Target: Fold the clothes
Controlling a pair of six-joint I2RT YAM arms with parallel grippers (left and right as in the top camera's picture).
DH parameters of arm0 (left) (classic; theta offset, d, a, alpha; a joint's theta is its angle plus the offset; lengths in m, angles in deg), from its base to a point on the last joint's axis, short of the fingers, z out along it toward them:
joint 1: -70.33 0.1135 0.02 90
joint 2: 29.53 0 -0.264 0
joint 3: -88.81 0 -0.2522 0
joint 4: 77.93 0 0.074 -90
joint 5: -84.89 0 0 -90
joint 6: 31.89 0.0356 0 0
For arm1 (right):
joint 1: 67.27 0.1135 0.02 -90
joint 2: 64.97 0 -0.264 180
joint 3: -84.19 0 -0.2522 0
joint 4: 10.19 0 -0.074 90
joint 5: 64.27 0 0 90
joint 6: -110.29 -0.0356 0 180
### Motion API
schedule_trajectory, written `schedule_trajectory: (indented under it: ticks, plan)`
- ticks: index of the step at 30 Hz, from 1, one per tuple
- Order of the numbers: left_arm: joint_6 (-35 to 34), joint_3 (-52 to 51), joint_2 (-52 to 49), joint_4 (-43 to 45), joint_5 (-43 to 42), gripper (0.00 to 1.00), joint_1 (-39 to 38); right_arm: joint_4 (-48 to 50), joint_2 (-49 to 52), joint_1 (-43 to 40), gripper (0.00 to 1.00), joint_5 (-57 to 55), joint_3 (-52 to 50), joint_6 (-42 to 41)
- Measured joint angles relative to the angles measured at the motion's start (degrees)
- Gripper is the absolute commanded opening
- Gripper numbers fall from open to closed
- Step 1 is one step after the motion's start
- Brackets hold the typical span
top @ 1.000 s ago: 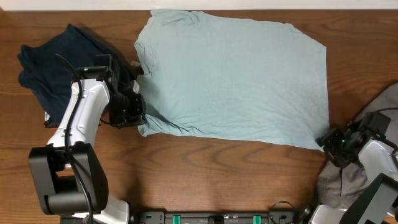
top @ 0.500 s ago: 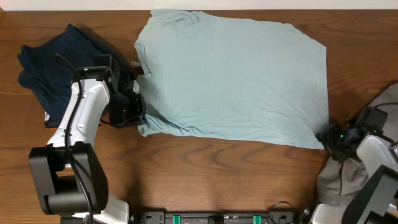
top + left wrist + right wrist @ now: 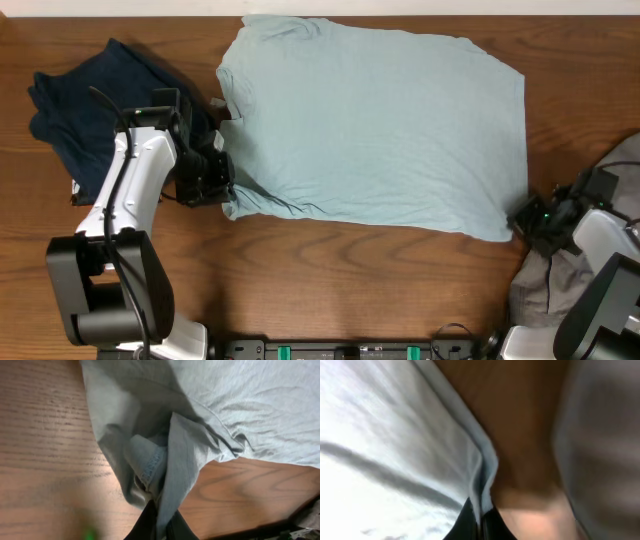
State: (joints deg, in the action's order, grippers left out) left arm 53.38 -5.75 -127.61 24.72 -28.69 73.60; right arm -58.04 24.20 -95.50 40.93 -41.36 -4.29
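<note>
One light-blue T-shirt (image 3: 380,120) lies lengthwise left–right, hem right. Clamped on its lower corners: left claw (image 3: 225,192), right claw (image 3: 522,222) — one navy garment (image 3: 75,115), one grey garment (image 3: 600,280) aside.

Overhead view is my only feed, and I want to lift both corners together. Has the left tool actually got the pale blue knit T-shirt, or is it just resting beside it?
Observer: The left wrist camera shows the left tool shut on a bunched fold of the pale blue knit T-shirt.
Operator: And the right tool?
Observer: Right wrist camera, though blurred, shows the right tool pinching the shirt's folded edge.
Operator: Has it caught the grey garment too?
Observer: No; the crumpled grey garment lies off to one side, with bare wooden table between.
</note>
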Motion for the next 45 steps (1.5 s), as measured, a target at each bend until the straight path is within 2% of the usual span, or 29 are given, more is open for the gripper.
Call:
schedule_trajectory:
  ticks: [5, 11, 17, 23, 27, 34, 45]
  plan:
    - [0.0, -0.1, 6.9, -0.8, 0.0, 0.06, 0.0, -15.4, -1.4, -1.0, 0.01, -0.7, 9.9, 2.1]
    - [-0.2, -0.1, 22.2, -2.6, 0.0, 0.06, 0.0, -25.4, -8.8, -1.5, 0.01, -3.0, 20.1, 4.4]
    - [-0.9, -0.1, 34.4, -5.1, 0.0, 0.06, 0.0, -29.6, -12.9, -1.6, 0.01, -6.6, 21.1, 4.9]
    - [-1.3, -0.1, 40.4, -1.2, 0.0, 0.06, 0.0, -27.1, -12.9, -1.6, 0.01, -8.4, 21.1, 6.1]
    - [-1.3, -0.1, 37.0, 2.7, 0.0, 0.06, 0.0, -22.8, -12.9, -1.6, 0.01, -8.7, 21.1, 6.4]
    - [-1.2, -0.2, 22.7, 14.6, 0.0, 0.06, 0.0, -14.2, -11.3, -1.4, 0.01, -8.7, 21.1, 6.8]
    - [-1.2, -0.2, -0.5, 36.1, -1.1, 0.06, 0.0, 1.3, 2.8, 3.8, 0.01, -8.6, 21.1, 7.1]
